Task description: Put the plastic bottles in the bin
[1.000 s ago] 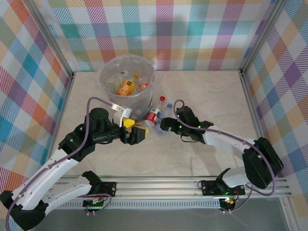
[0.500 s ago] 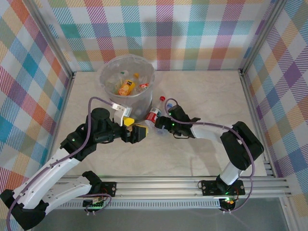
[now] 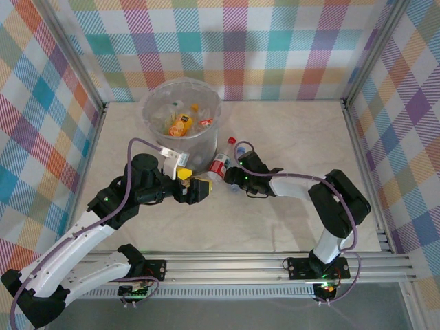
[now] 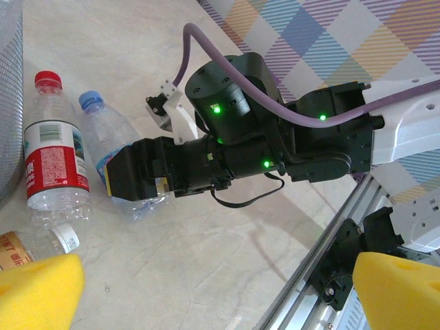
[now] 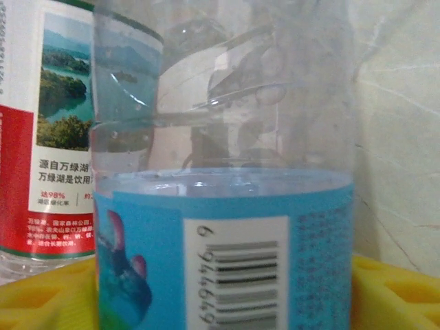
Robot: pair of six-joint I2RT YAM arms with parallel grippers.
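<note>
The space is closed in by plaid walls [image 3: 240, 48] of many colours, held in a metal frame. A pale marbled table [image 3: 295, 137] is laid between them, with a rail [image 3: 240, 265] along its near edge.

The bin [image 3: 199, 148] is set at the far left of the table, lined with a clear bag. Several bottles [image 3: 180, 125] are seen inside it, one with an orange label.

The left gripper [image 3: 194, 182] is held just in front of the bin, its yellow pads [image 4: 41, 289] spread wide with nothing between them. The right gripper [image 4: 134, 179] is placed around the lower body of the blue bottle [image 4: 103, 141]. Whether its jaws press the bottle cannot be told.

The blue bottle is lying on the table just beside the red bottle [image 4: 55, 158], close to the bin's foot. A third bottle [image 4: 34, 244], white-capped, is lying next to them.
</note>
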